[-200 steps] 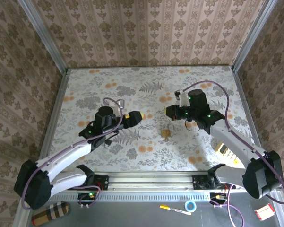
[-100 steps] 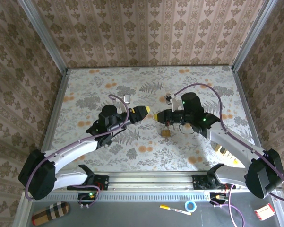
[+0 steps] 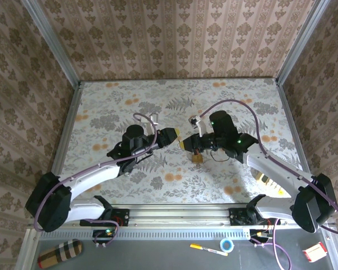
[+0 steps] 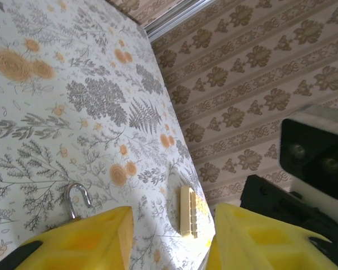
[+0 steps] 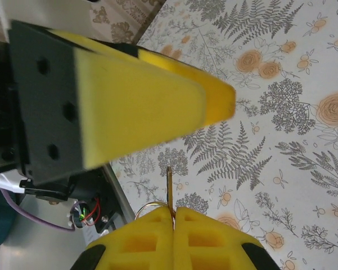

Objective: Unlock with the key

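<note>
A small brass padlock (image 3: 197, 159) lies on the floral table (image 3: 129, 185), just below the two grippers. In the left wrist view its silver shackle (image 4: 78, 197) pokes out behind my left finger (image 4: 84, 239); the body is hidden. My right gripper (image 3: 186, 142) (image 5: 174, 211) is shut on the key (image 5: 169, 188), whose thin blade sticks out ahead of the pads with a key ring (image 5: 148, 209) beside it. My left gripper (image 3: 169, 135) (image 4: 174, 216) faces it tip to tip, jaws apart with nothing between them. Its yellow finger (image 5: 140, 107) looms close in front of the key.
A beige ribbed block (image 3: 267, 181) (image 4: 186, 211) lies on the table's right side under the right arm. Patterned walls close in the back and sides. Past the front rail (image 3: 180, 214) lie a tape roll (image 3: 227, 245), a marker (image 3: 208, 249) and a striped cylinder (image 3: 59, 254).
Both grippers have moved toward each other above the middle of the table, the right one leftward with the key. The left jaws have narrowed.
</note>
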### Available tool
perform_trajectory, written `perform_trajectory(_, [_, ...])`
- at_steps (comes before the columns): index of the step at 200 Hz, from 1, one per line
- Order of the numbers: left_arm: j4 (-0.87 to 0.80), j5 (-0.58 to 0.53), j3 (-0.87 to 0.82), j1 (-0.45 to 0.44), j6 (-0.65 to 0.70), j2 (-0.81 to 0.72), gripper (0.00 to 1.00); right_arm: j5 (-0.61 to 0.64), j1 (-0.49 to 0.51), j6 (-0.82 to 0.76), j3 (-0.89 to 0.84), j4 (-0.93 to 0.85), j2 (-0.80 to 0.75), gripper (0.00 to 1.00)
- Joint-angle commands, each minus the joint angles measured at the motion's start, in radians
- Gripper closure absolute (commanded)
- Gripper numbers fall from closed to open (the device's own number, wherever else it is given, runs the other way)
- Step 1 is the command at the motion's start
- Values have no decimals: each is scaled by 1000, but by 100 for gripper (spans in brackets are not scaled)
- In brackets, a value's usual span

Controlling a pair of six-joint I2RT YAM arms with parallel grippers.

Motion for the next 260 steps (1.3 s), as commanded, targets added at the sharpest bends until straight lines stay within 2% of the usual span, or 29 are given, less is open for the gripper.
perform_trajectory(1, [-15, 24, 18, -19, -25, 26, 60, 21, 7, -35, 37, -37, 14, 100])
perform_trajectory(106, [44, 47, 2, -34, -72, 79, 85, 34, 7, -37, 48, -49, 28, 100])
perform_trajectory(118, [39, 48, 1, -34, -73, 76, 85, 33, 7, -37, 51, -51, 32, 100])
perform_trajectory(144, [37, 32, -19, -19, -88, 48, 74, 30, 7, -40, 50, -55, 32, 100])
perform_trajectory(156, [55, 30, -32, -9, -97, 29, 73, 32, 7, -40, 46, -57, 32, 100])
perform_trajectory(183, [46, 48, -13, -10, -88, 14, 82, 32, 5, -35, 40, -44, 34, 100])
perform_trajectory(239, [92, 70, -28, -19, -119, 41, 87, 32, 6, -29, 44, -30, 50, 100])
perform_trajectory(260, [90, 76, -24, -21, -118, 44, 95, 32, 6, -29, 43, -29, 50, 100])
